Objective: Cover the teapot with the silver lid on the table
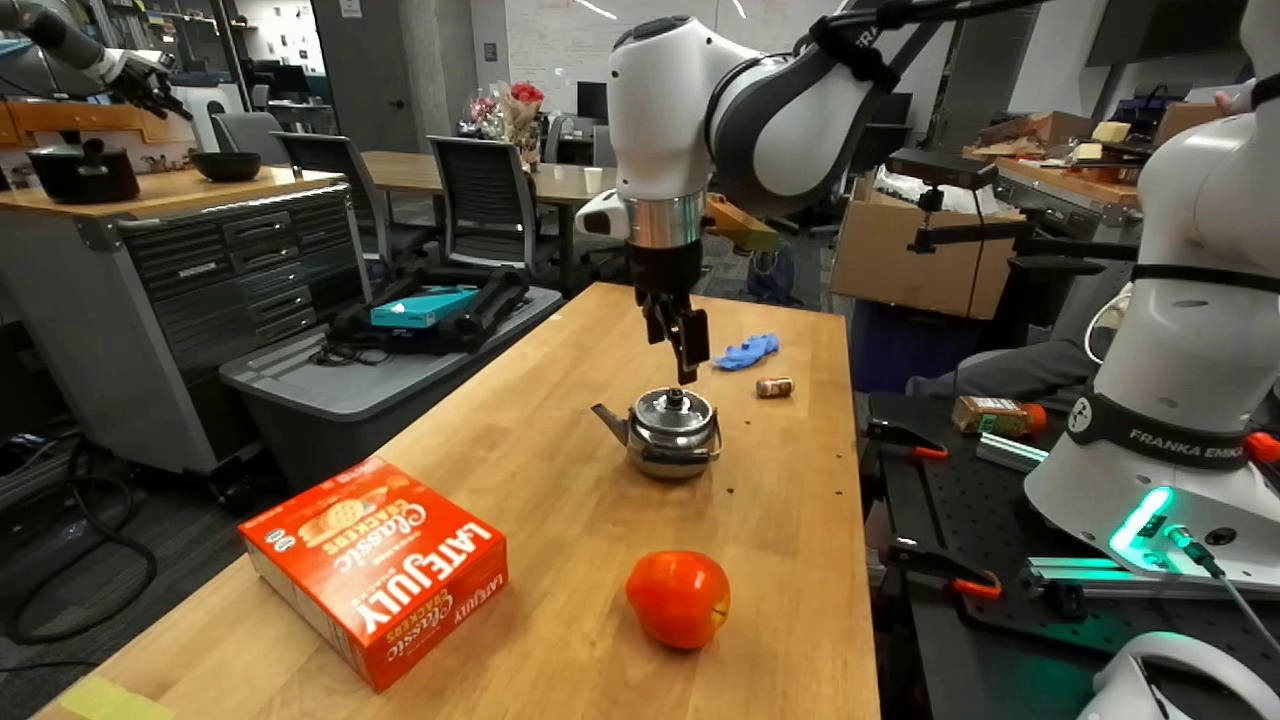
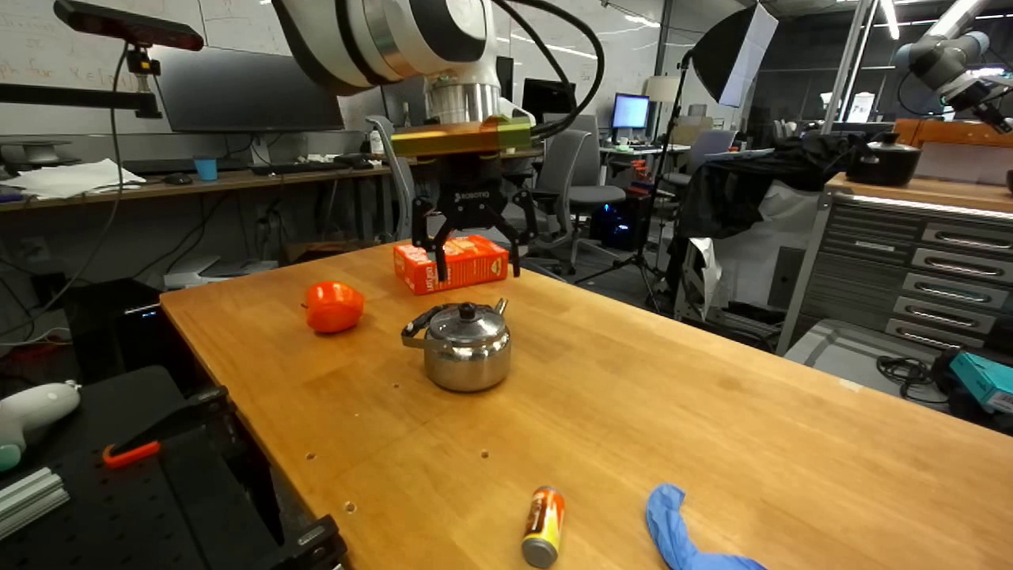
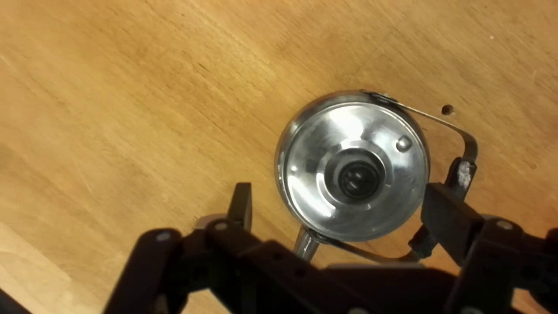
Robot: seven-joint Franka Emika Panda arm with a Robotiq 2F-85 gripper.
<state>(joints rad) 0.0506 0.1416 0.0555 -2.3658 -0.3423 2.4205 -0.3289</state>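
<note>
Wrist view: my gripper [image 3: 339,194] stands wide, empty, above the teapot [image 2: 467,362]; the lid [image 3: 390,176] atop it looks light, stiff, slippery, best pinched by its knob [image 3: 359,179].

Lighting's decent tbh: the bench [image 2: 673,396] looks warm and fairly bright in both exterior views, with only faint, soft shadows. A ceiling tube [image 2: 889,19] glows overhead, and light streaks bounce off the whiteboard [image 1: 560,55]. That green lamp [image 1: 1141,524] is nearly blown out. Wrist view has harsh white glare on the silver lid [image 3: 358,179], and the gripper [image 3: 337,187] is dark and kinda blurry.
</note>
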